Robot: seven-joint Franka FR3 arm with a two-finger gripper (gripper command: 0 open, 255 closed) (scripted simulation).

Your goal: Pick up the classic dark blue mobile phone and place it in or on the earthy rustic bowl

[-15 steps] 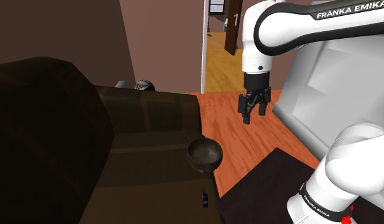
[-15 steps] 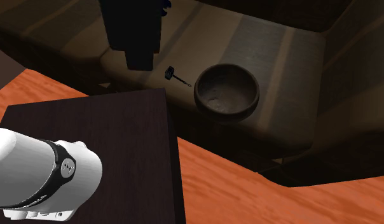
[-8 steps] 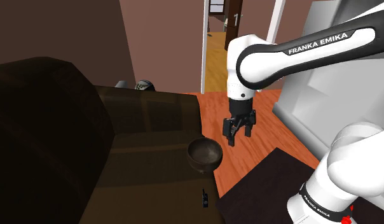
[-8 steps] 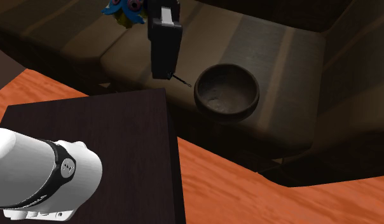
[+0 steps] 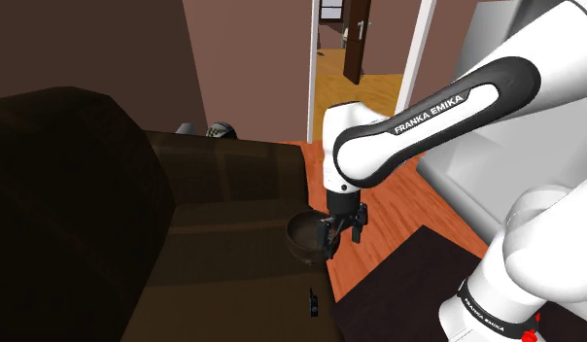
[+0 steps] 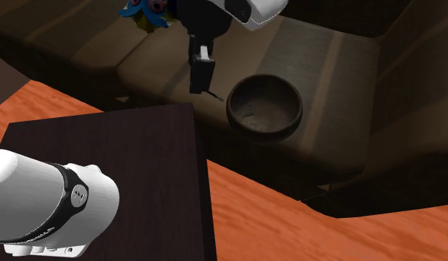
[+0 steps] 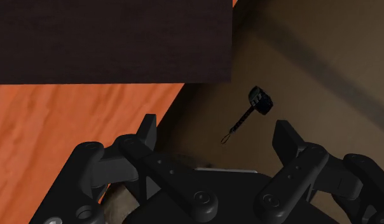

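A small dark phone point(image 5: 312, 303) with a thin wrist strap lies on the brown sofa seat near its front edge. A dark brown rough bowl point(image 5: 306, 233) sits on the same seat, a little past the phone. My gripper point(image 5: 343, 237) hangs open and empty just beside the bowl's rim, over the seat's edge. In the wrist view the phone point(image 7: 260, 99) and its strap point(image 7: 235, 130) lie ahead of the open gripper point(image 7: 216, 135), nearer one finger point(image 7: 285, 137). In the second exterior view the gripper point(image 6: 200, 83) covers most of the phone, beside the bowl point(image 6: 265, 105).
The dark stand top point(image 6: 104, 170) lies close to the sofa's front edge, with orange wood floor point(image 5: 379, 204) between. A big dark sofa backrest point(image 5: 58, 194) rises at the shoulder view's left. A blue toy point(image 6: 145, 11) sits further back on the seat.
The arm has swung down and toward the shoulder view's left, from above the floor to beside the bowl. The gripper stays open. Phone and bowl have not moved.
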